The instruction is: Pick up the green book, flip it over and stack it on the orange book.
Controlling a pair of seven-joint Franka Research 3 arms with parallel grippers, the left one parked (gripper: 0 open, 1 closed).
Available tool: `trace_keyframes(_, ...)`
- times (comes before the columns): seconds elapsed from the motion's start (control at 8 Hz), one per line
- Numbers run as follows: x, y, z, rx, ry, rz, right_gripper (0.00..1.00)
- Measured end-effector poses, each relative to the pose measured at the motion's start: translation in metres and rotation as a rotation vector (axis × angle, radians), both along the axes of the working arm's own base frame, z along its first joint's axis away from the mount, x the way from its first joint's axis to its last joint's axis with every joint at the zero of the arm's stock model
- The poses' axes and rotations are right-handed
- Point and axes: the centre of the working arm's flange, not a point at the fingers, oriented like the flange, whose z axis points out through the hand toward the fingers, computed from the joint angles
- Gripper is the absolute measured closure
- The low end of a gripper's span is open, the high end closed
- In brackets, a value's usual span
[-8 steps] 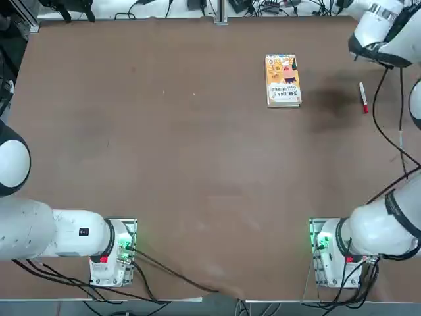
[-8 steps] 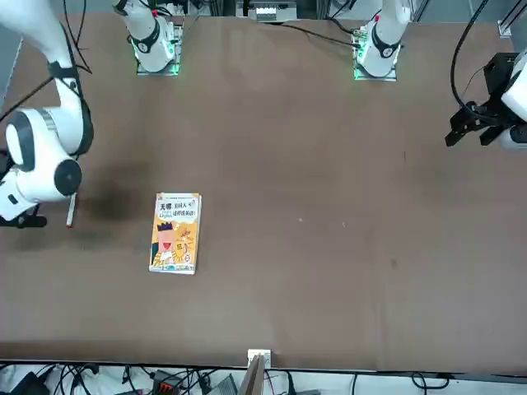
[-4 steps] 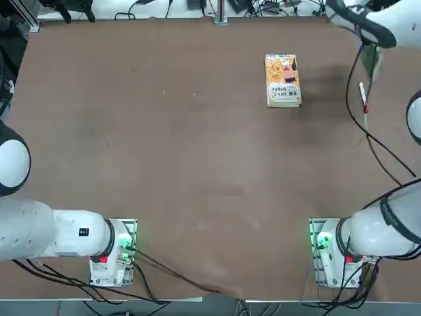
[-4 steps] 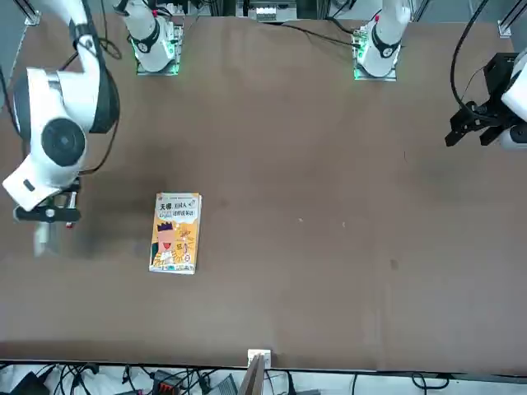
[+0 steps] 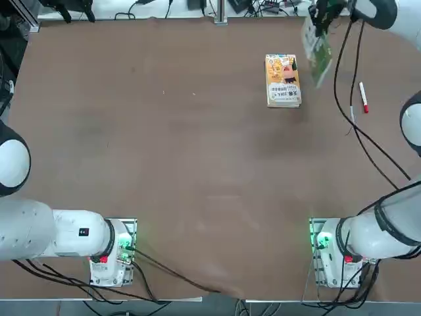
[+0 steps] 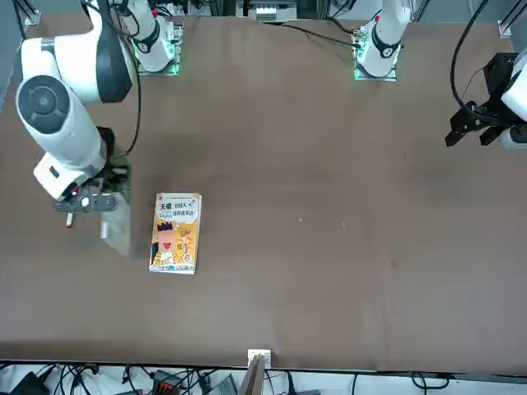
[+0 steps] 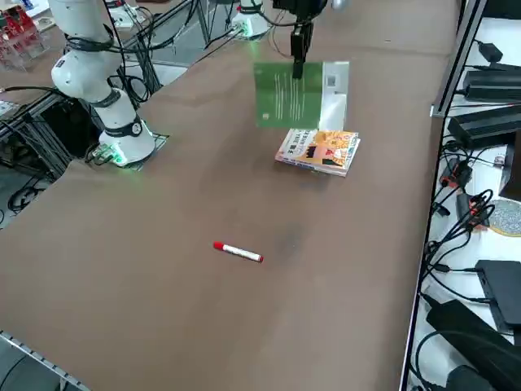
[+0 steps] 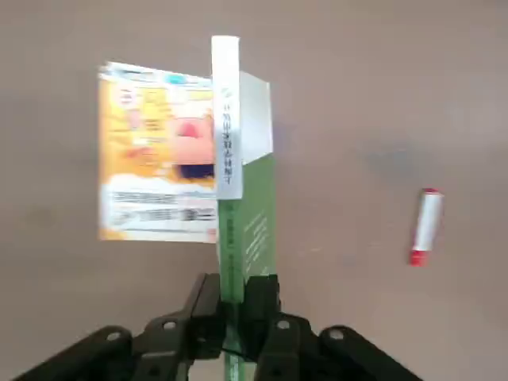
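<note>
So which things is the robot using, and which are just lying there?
Using:
- right hand, up in the air beside the orange book, shut on the green book
- green book, hanging on edge
- orange book, flat on the table

Just lying there:
- red marker

The right arm (image 6: 70,90) is built of smooth white rounded links with dark grey circular joint caps and black bands at the joints. Black cables (image 5: 355,99) hang loosely along it. Its base (image 5: 329,253) sits on a metal plate lit green, with a small red mark. The right gripper (image 8: 234,317) is matte black, with angular linkages and two flat black fingers (image 8: 208,305)
</note>
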Motion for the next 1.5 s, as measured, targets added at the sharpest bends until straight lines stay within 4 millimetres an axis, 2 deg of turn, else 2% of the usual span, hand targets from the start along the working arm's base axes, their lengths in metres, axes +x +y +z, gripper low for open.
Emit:
trace_keyframes(0.12,0.001,0.011,-0.001,0.114,0.028,-0.024,0.88)
trace_keyframes(0.38,0.01,0.028,-0.015,0.294,0.071,-0.068,0.88)
trace_keyframes(0.88,0.031,0.056,-0.066,0.623,0.176,-0.195,0.88)
trace_keyframes(1.12,0.038,0.059,-0.088,0.678,0.199,-0.22,0.88)
trace_keyframes(1.25,0.044,0.054,-0.1,0.703,0.2,-0.246,0.88)
trace_keyframes(1.5,0.061,0.029,-0.147,0.802,0.227,-0.284,0.88)
